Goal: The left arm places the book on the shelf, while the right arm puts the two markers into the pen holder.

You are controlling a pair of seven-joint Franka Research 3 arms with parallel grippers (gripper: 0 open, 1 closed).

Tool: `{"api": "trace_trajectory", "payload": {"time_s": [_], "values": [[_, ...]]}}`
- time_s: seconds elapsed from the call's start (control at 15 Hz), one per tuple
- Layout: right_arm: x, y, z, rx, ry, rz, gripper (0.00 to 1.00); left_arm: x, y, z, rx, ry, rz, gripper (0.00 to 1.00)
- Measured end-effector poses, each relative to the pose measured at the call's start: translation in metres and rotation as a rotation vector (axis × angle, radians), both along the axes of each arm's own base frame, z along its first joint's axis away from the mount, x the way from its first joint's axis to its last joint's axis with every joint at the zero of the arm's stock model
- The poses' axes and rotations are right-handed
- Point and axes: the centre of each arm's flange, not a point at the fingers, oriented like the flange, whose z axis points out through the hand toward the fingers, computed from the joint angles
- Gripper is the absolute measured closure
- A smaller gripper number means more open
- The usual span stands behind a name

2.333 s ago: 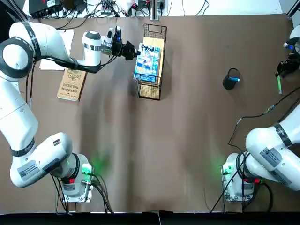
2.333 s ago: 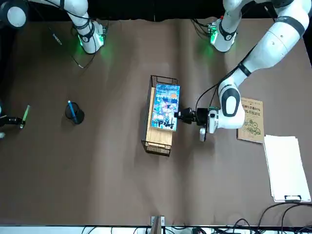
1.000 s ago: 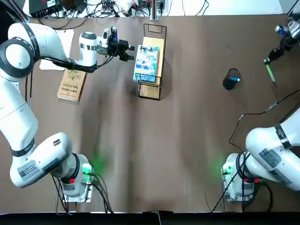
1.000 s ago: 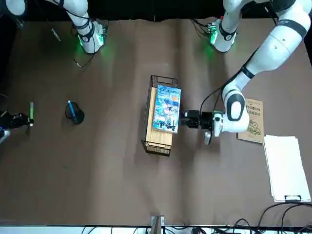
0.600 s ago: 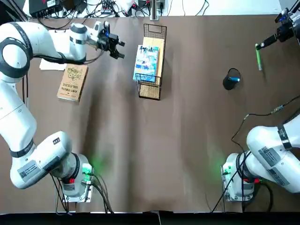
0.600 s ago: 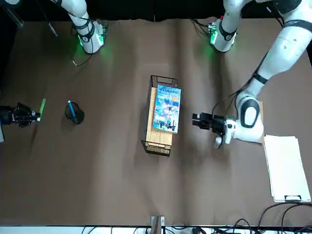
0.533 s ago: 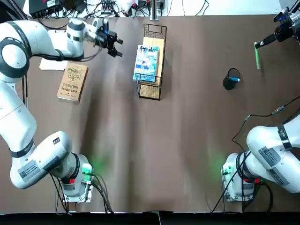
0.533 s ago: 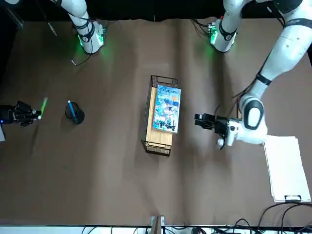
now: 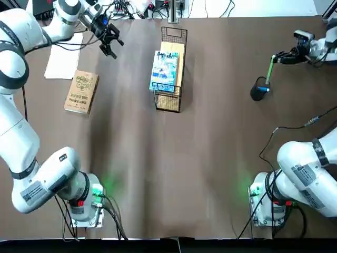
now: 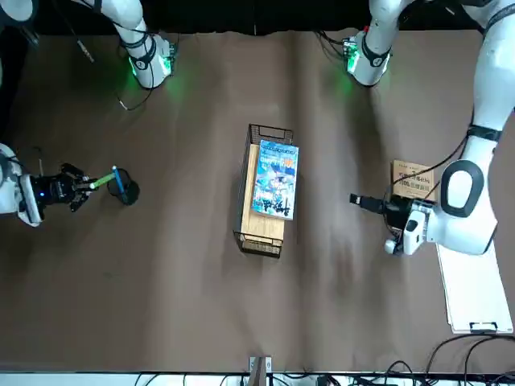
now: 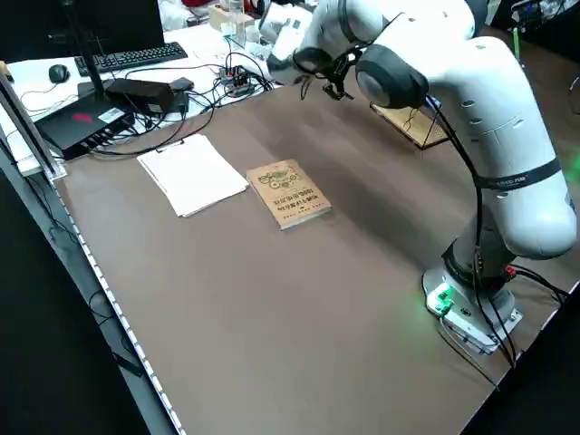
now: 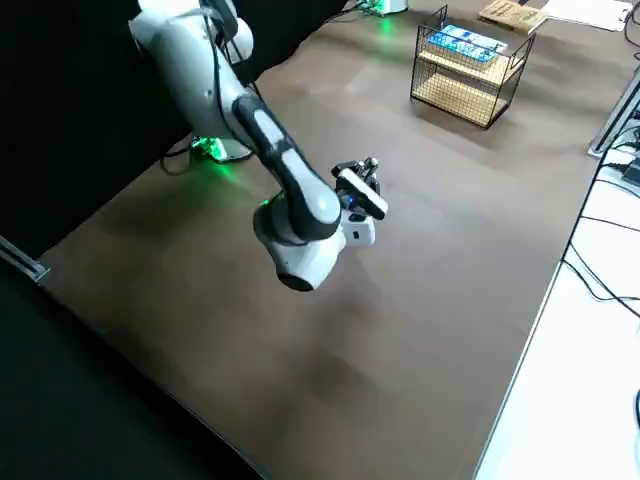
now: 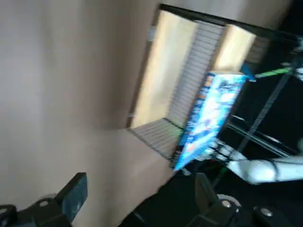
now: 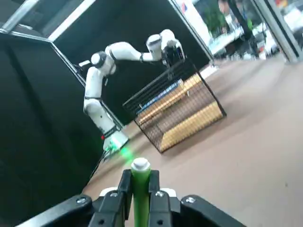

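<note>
Top view: blue marker [image 9: 268, 89] in pen holder [image 9: 259, 90].

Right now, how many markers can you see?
2. The blue marker stands inside the pen holder. The green marker is pinched in the right gripper, its tip close above the holder. None seem hidden elsewhere.
</note>
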Motion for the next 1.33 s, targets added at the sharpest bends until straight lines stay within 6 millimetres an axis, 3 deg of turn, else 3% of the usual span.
{"api": "trace_trajectory", "payload": {"time_s": [0.2, 0.33, 0.47, 0.6, 0.67, 0.73, 0.8, 1.0, 1.2, 1.33], "values": [[-0.007, 0.003, -0.031, 0.069, -0.06, -0.014, 0.82, -0.003, 0.028, 0.013, 0.205, -0.005, -0.03, 0.0], [-0.009, 0.004, -0.041, 0.087, -0.064, -0.015, 0.82, -0.001, 0.045, 0.032, 0.338, -0.051, -0.042, 0.0], [-0.01, 0.005, -0.044, 0.095, -0.066, -0.013, 0.81, 0.002, 0.059, 0.067, 0.447, -0.109, -0.029, 0.0], [-0.01, 0.006, -0.043, 0.099, -0.066, -0.01, 0.65, 0.001, 0.077, 0.108, 0.579, -0.16, 0.014, 0.0], [-0.01, 0.006, -0.043, 0.1, -0.066, -0.01, 0.63, -0.002, 0.082, 0.132, 0.652, -0.189, 0.035, 0.0], [-0.01, 0.006, -0.043, 0.1, -0.065, -0.009, 0.63, -0.007, 0.083, 0.157, 0.715, -0.223, 0.055, 0.0], [-0.01, 0.005, -0.041, 0.097, -0.049, -0.009, 0.62, -0.021, 0.077, 0.21, 0.801, -0.298, 0.086, 0.0], [-0.008, 0.003, -0.033, 0.081, -0.016, -0.01, 0.62, -0.048, 0.056, 0.276, 0.842, -0.403, 0.104, 0.0], [-0.002, 0.0, -0.016, 0.041, 0.095, -0.012, 0.65, -0.072, 0.041, 0.309, 0.852, -0.441, 0.105, 0.0], [0.006, -0.003, 0.011, -0.012, 0.171, -0.016, 0.65, -0.082, 0.04, 0.305, 0.863, -0.416, 0.105, 0.0]]}}
